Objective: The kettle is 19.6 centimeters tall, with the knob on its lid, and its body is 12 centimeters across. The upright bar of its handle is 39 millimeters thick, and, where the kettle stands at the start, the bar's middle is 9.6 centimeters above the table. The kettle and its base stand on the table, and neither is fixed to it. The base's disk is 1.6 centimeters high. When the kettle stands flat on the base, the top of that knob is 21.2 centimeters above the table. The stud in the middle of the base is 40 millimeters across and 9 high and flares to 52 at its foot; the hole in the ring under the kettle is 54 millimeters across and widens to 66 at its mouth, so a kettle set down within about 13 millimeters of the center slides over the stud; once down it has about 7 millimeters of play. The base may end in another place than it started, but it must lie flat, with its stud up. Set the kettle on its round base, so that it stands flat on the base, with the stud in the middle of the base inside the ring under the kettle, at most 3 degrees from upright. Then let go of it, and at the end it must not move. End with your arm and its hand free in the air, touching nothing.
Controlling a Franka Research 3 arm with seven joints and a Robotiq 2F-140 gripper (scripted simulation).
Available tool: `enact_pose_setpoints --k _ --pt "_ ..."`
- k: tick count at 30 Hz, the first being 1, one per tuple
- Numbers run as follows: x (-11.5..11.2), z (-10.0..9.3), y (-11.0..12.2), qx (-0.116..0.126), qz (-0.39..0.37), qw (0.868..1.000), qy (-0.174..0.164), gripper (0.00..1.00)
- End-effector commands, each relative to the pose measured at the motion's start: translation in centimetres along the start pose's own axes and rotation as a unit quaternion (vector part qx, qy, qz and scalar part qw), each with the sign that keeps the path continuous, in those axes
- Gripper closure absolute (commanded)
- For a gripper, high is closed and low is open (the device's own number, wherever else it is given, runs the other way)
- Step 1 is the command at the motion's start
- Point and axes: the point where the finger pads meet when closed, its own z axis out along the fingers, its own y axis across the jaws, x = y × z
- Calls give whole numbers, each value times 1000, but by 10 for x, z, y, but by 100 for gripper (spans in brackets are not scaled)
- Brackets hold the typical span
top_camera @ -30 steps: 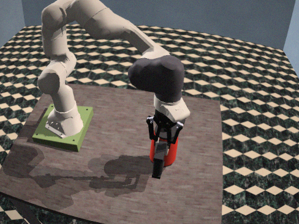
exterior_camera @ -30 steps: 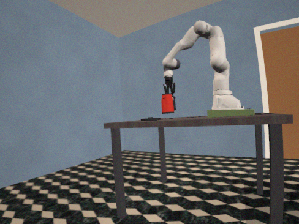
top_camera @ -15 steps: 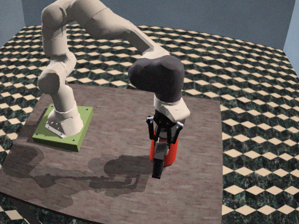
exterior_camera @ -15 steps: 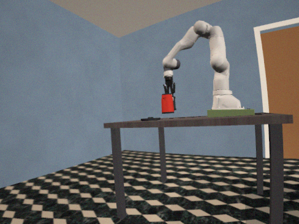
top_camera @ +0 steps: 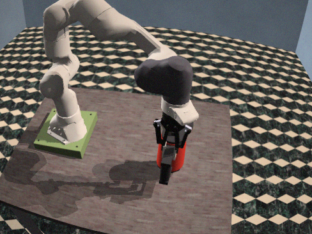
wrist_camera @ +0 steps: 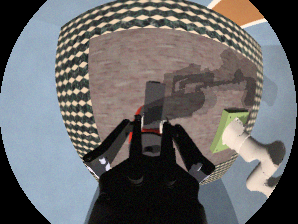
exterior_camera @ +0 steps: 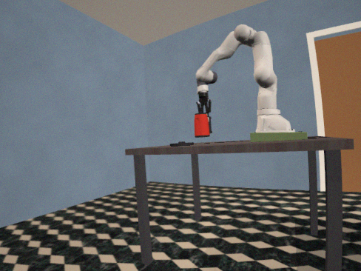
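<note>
The red kettle (top_camera: 181, 156) (exterior_camera: 201, 126) hangs upright in the air, a little above the table (top_camera: 128, 105) (exterior_camera: 240, 146). Its dark handle bar (top_camera: 166, 166) (wrist_camera: 152, 102) faces the front of the table. My gripper (top_camera: 171, 144) (exterior_camera: 203, 110) (wrist_camera: 152, 112) points straight down and is shut on the kettle's handle from above. The flat dark base (exterior_camera: 181, 144) lies on the table to the left of the kettle in the exterior view. The base is hidden in the top view and the wrist view.
The arm stands on a green mounting plate (top_camera: 86, 128) (exterior_camera: 279, 136) (wrist_camera: 229, 129) at the table's left side. The arm's shadow (top_camera: 121, 182) falls on the table top in front. The table's right edge (top_camera: 231, 160) is some way from the kettle.
</note>
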Motion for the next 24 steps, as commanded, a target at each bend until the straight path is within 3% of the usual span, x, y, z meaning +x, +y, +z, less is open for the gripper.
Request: enact_pose_setpoints --k 1,24 --pt "-5 -4 -2 4 4 1000 2 100" --pt "-53 -3 0 4 4 1000 2 100"
